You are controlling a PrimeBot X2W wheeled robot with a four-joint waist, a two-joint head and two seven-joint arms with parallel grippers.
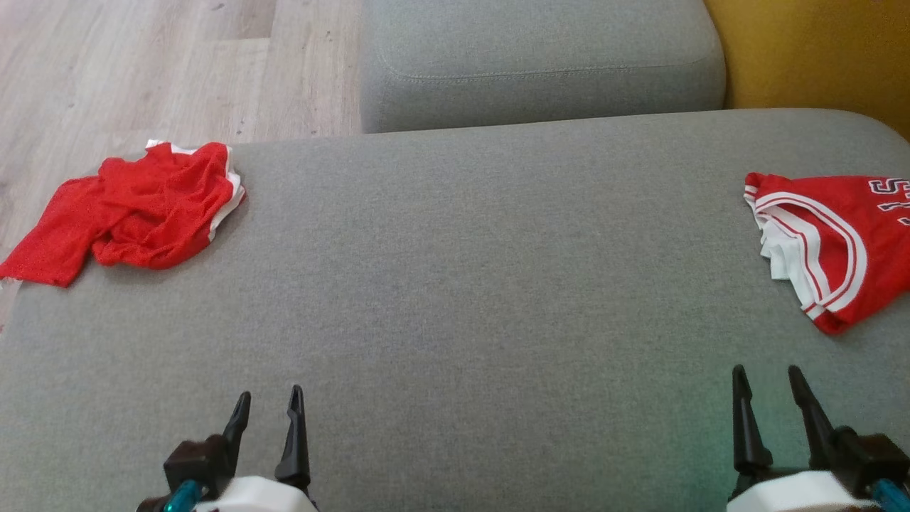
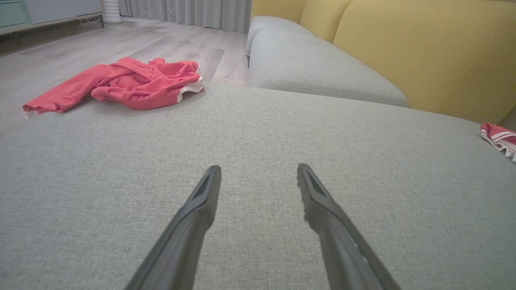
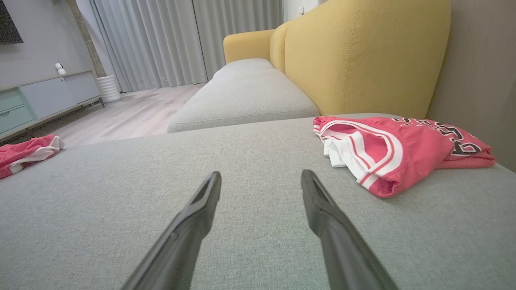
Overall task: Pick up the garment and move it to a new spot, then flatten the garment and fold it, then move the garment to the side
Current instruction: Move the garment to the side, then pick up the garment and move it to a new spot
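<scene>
A crumpled red garment [image 1: 135, 206] with white trim lies at the far left corner of the grey sofa cushion [image 1: 462, 249], one end hanging over the edge; it also shows in the left wrist view [image 2: 133, 82] and the right wrist view [image 3: 24, 155]. A second red jersey [image 1: 832, 242] with white stripes and lettering lies folded at the right edge [image 3: 395, 149] [image 2: 500, 137]. My left gripper [image 1: 271, 392] [image 2: 259, 166] hovers open and empty over the near left of the cushion. My right gripper [image 1: 766, 368] [image 3: 261, 172] is open and empty, just short of the folded jersey.
Another grey seat cushion [image 1: 540, 64] adjoins the far side, with a yellow backrest [image 1: 817, 50] at the far right. Wood floor [image 1: 142, 64] lies beyond the cushion's left and far edges. A low cabinet [image 3: 40, 96] and curtains [image 3: 169, 40] stand across the room.
</scene>
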